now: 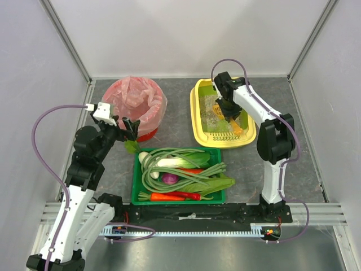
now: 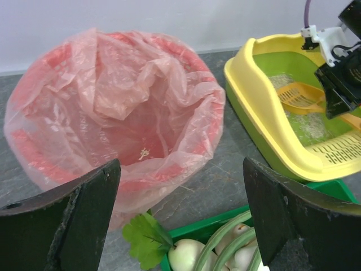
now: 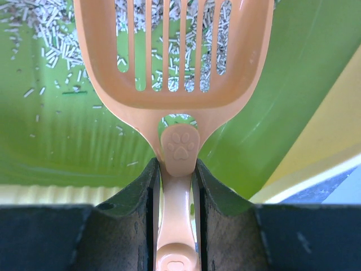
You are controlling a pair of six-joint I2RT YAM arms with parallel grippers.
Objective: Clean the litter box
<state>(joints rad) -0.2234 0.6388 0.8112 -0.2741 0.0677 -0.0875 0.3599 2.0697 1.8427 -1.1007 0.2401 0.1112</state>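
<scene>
The yellow litter box (image 1: 198, 121) with green lining and pale litter stands at the back right; it also shows in the left wrist view (image 2: 254, 90) and its green floor in the right wrist view (image 3: 67, 141). My right gripper (image 1: 230, 110) is inside it, shut on the handle of an orange slotted scoop (image 3: 175, 68), whose head is over scattered litter. The scoop shows in the left wrist view (image 2: 299, 96) too. My left gripper (image 1: 127, 132) is open and empty, between the red bin and the green tray.
A red bin lined with a pink bag (image 1: 137, 104) stands at the back left, also in the left wrist view (image 2: 113, 107). A green tray of vegetables (image 1: 135, 195) sits at front centre. White walls enclose the table.
</scene>
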